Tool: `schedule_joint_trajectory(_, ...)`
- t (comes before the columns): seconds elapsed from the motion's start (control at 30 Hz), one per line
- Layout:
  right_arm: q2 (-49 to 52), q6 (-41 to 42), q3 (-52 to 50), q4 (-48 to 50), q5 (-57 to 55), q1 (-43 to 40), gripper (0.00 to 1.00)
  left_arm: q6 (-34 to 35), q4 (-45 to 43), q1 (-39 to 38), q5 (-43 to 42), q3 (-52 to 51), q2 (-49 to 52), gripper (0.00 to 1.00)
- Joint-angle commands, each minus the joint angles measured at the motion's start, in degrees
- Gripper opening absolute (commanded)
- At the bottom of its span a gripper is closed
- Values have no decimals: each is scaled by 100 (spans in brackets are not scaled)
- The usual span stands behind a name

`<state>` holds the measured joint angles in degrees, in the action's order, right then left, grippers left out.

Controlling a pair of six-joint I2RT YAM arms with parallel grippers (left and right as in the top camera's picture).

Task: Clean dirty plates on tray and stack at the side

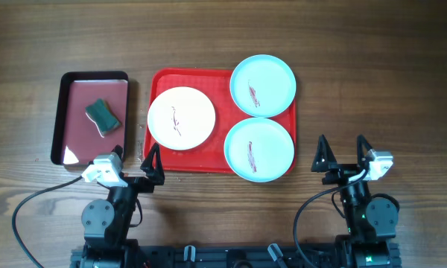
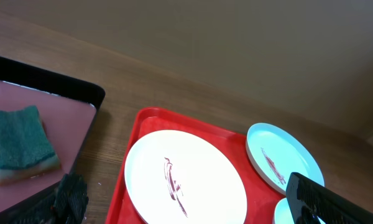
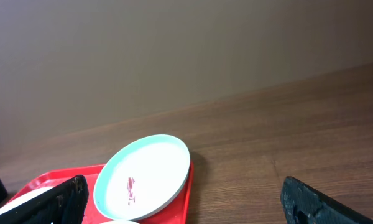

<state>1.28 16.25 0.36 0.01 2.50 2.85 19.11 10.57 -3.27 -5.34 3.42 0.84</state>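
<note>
Wood-grain counter (image 1: pixel 372 45) seen from above, two robot arms at its near edge: the left hand (image 1: pixel 136 158) and the right hand (image 1: pixel 343 149) are both spread wide open and grip nothing. Just beyond the left hand, mid-counter, the red tray (image 1: pixel 158 78) carries a smeared white plate (image 1: pixel 181 117), with the far blue plate (image 1: pixel 263 85) and the near blue plate (image 1: pixel 258 149) overlapping its right rim. Toward the left edge, a black-rimmed tray (image 1: pixel 67 78) holds a green sponge (image 1: pixel 103 117).

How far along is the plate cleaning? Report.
Done: nothing; white plate, far blue plate and near blue plate lie smeared on the red tray, none stacked aside. In hand: nothing; left gripper and right gripper open, empty, sponge lying in the black-rimmed tray. Left: all wiping and stacking.
</note>
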Motion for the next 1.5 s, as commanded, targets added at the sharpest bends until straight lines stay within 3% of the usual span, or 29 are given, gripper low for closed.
schedule_joint_trajectory(0.0, -26, 39, -7, 31, -138, 20, 100, -90, 20, 33, 94, -22, -2, 100)
schedule_joint_trajectory(0.13, -26, 103, -7, 13, 20, 20, 100, -68, 15, 33, 68, -22, -2, 100)
schedule_joint_trajectory(0.27, -26, 1545, -7, 17, 66, 20, 100, -70, 11, 33, 68, -22, -2, 100)
schedule_joint_trajectory(0.4, -24, 1294, -4, 35, 229, 20, 100, -72, 2, 33, 70, -22, -2, 100)
schedule_joint_trajectory(0.5, -13, 15, 190, 136, 1351, 20, 100, -96, 7, 33, -17, 129, 57, 100)
schedule_joint_trajectory(0.57, 175, 13, 601, -151, 1360, 20, 100, -289, 153, 33, -17, 518, 317, 100)
schedule_joint_trajectory(0.67, 1145, -26, 1681, -734, 1436, 20, 100, -717, 894, 33, -15, 1674, 1357, 100)
schedule_joint_trajectory(0.87, 3436, -756, 4118, -2190, 2057, 20, 100, -717, 2236, 33, -203, 4039, 3783, 100)
schedule_joint_trajectory(1.1, 6183, -1193, 7195, -5285, 2247, 22, 100, -713, 5289, 11, -424, 7473, 6666, 100)
schedule_joint_trajectory(1.17, 6795, -1178, 7812, -5954, 2319, 20, 100, -662, 5735, 11, -481, 8251, 7163, 100)
schedule_joint_trajectory(1.37, 7814, -538, 8008, -5012, 3615, 70, 100, -669, 5394, 11, -922, 8465, 7364, 100)
schedule_joint_trajectory(1.47, 8207, -96, 8011, -4835, 2660, 697, 93, -671, 5394, 46, -800, 8465, 7364, 100)
